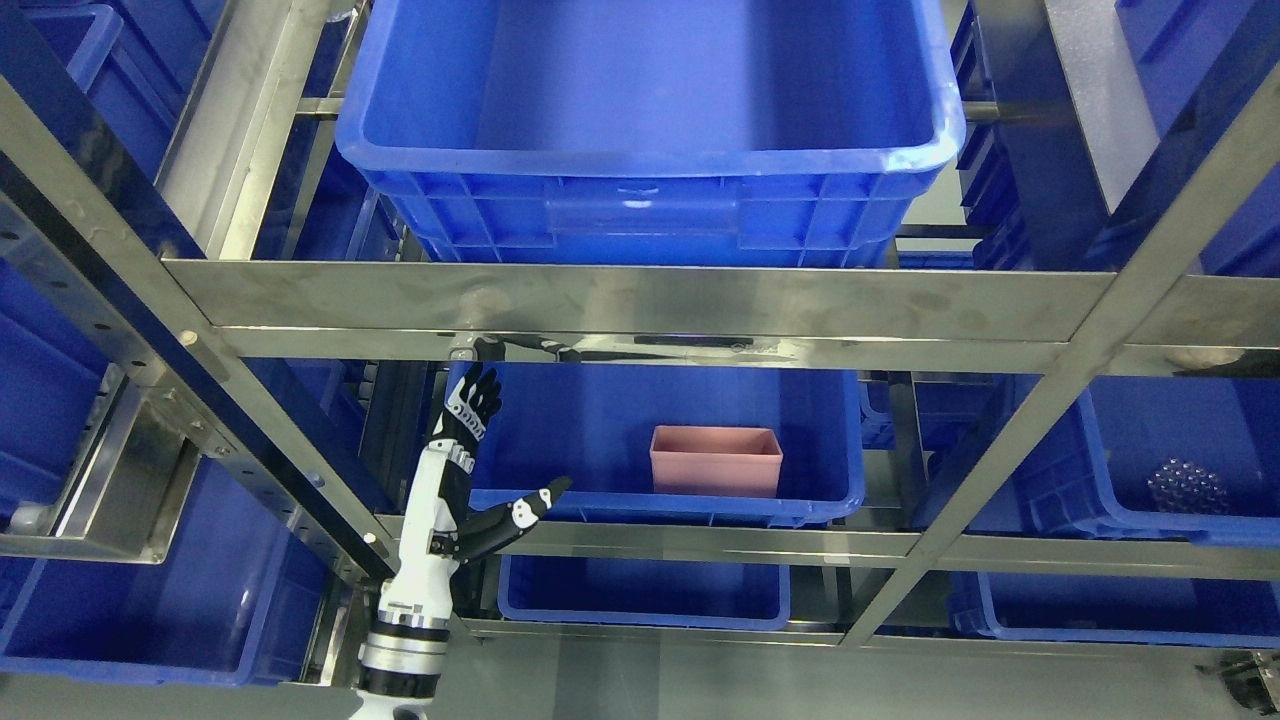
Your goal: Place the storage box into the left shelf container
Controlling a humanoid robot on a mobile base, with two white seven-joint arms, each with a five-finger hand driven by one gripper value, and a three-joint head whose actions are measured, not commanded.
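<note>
A small pink storage box [716, 461] stands upright inside the blue container [600, 425] on the middle shelf level. My left hand [495, 450] rises from the bottom edge at the container's left front corner. Its fingers [474, 402] point up and the thumb sticks out to the right, so the hand is open and holds nothing. The pink box is well to the right of the hand, apart from it. A dark bit of the right arm [1250, 680] shows at the lower right corner; its hand is out of view.
A steel shelf frame [640, 305] crosses the view, with diagonal posts left and right. A large blue bin [650, 110] sits on the level above. More blue bins surround; the one at right [1185, 480] holds a cluster of shiny balls [1187, 487].
</note>
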